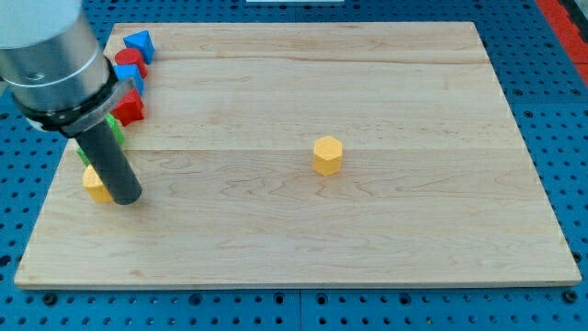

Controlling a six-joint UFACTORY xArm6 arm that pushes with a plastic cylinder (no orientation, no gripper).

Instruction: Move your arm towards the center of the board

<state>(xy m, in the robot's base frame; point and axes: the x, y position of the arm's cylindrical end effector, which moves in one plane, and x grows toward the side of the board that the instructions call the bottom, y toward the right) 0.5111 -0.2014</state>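
Note:
My tip [126, 197] rests on the wooden board [303, 239] at the view's left, well left of the middle. It touches or nearly touches a yellow block [95, 183] just to its left. A yellow hexagonal block [327, 154] stands alone near the board's middle, far to the right of my tip. The arm's grey body [50, 60] hides part of the blocks at the left edge.
A cluster of blocks lies along the board's upper left edge: a blue triangular block [140, 43], a red block [130, 60], a blue block [127, 74], a red block [130, 108] and a green block [116, 129], partly hidden by the rod.

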